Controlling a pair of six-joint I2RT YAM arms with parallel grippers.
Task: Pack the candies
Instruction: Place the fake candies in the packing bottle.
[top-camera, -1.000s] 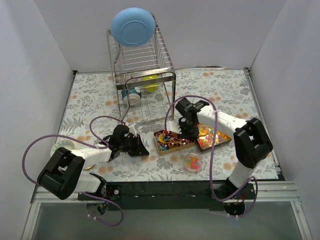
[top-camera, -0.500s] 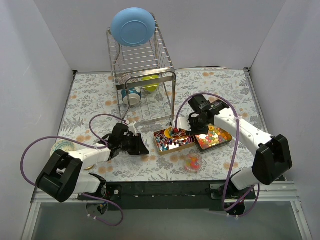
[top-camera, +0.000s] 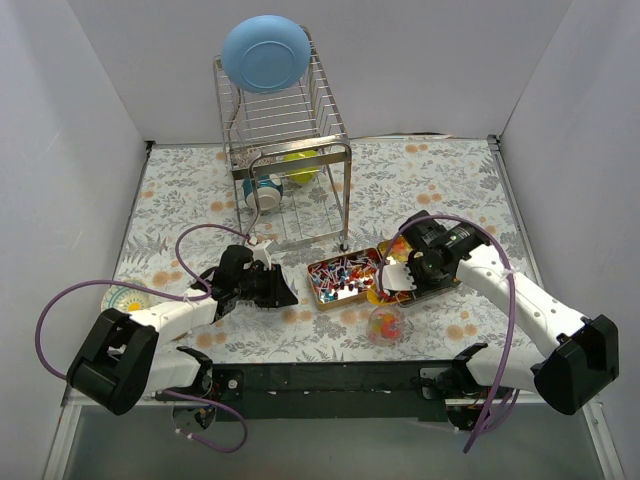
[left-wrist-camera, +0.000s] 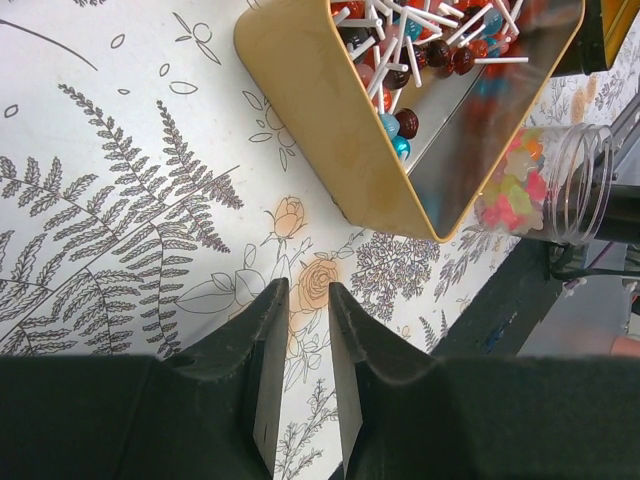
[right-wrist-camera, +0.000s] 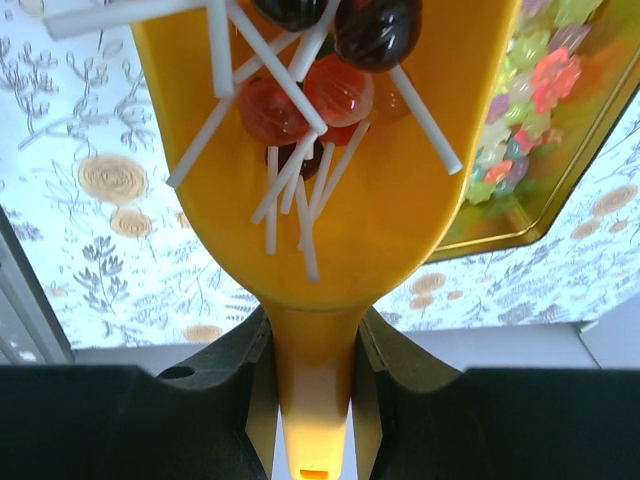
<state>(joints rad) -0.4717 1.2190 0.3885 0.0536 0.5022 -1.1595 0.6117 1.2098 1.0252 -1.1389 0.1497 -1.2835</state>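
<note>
A gold tin (top-camera: 314, 285) of lollipops (left-wrist-camera: 420, 60), red, blue and brown on white sticks, lies mid-table. My right gripper (top-camera: 398, 278) is shut on the handle of a yellow scoop (right-wrist-camera: 330, 190). The scoop carries several red and dark lollipops (right-wrist-camera: 320, 90) and hangs over the tin's right end. Under that arm sits a second tin (right-wrist-camera: 530, 110) of pastel gummy candies. A clear cup (top-camera: 385, 325) holding a few candies stands just in front. My left gripper (left-wrist-camera: 305, 290) rests low on the cloth left of the lollipop tin (left-wrist-camera: 330, 110), its jaws a narrow gap apart with nothing between them.
A wire dish rack (top-camera: 285, 150) with a blue bowl (top-camera: 265, 55) on top stands at the back. A round patterned object (top-camera: 125, 298) lies at the far left. White walls close in three sides, and the black front rail (top-camera: 330, 375) runs along the near edge.
My right arm swung right, and the scoop came up out of the lollipop tin loaded, ending above the clear cup. The left arm barely moved.
</note>
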